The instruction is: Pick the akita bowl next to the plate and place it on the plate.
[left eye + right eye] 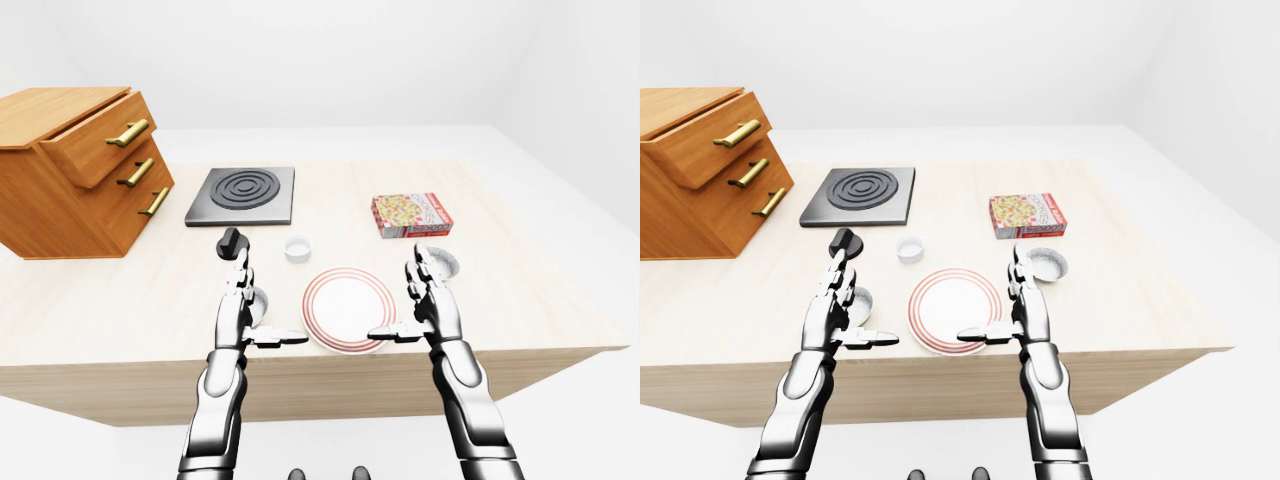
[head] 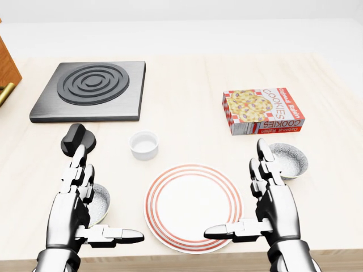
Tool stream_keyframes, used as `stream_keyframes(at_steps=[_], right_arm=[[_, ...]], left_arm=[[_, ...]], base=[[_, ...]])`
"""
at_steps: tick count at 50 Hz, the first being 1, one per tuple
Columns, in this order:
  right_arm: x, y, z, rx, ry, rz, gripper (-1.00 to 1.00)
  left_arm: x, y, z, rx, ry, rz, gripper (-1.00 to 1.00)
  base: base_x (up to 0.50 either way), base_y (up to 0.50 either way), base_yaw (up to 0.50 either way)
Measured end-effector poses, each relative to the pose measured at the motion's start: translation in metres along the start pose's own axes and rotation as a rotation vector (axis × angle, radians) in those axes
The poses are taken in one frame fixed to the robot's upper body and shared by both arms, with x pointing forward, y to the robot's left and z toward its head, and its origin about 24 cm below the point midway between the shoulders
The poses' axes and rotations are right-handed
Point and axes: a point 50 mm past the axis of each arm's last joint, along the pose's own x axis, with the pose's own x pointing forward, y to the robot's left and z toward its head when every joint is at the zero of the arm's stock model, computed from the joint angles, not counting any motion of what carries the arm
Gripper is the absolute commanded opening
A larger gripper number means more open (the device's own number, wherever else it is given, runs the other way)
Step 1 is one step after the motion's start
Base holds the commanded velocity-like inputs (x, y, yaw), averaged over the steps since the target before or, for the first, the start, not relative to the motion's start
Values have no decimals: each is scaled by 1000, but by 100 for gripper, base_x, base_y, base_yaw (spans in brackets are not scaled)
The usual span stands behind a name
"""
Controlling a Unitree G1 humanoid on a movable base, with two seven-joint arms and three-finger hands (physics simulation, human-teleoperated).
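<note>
A white plate (image 2: 193, 205) with red rings lies near the bottom of the head view. One speckled grey akita bowl (image 2: 101, 203) sits left of it, half hidden behind my left hand (image 2: 86, 211). A second akita bowl (image 2: 290, 158) sits at the plate's upper right, just past my right hand's fingertips (image 2: 262, 148). My right hand (image 2: 256, 205) hovers over the plate's right rim. Both hands are open, fingers straight, thumbs pointing inward, holding nothing.
A black hotplate (image 2: 91, 90) lies at upper left, with a black knob (image 2: 78, 139) and a small white ramekin (image 2: 143, 145) below it. A cookies box (image 2: 262, 110) lies at upper right. A wooden drawer cabinet (image 1: 80, 170) stands at the table's left end. The table edge (image 2: 187, 258) runs under my wrists.
</note>
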Motion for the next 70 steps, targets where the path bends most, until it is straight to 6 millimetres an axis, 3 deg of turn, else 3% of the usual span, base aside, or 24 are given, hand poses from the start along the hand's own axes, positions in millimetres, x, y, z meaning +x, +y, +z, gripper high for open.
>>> stream_keyframes(at_steps=[35, 70], right_arm=[[-1, 1, 2, 4, -9, 13, 100], [-2, 2, 3, 6, -26, 19, 100]], left_arm=[[0, 0, -2, 0, 0, -1, 100], [9, 12, 10, 1, -30, 44, 100]], base=[[20, 0, 0], [0, 0, 0]])
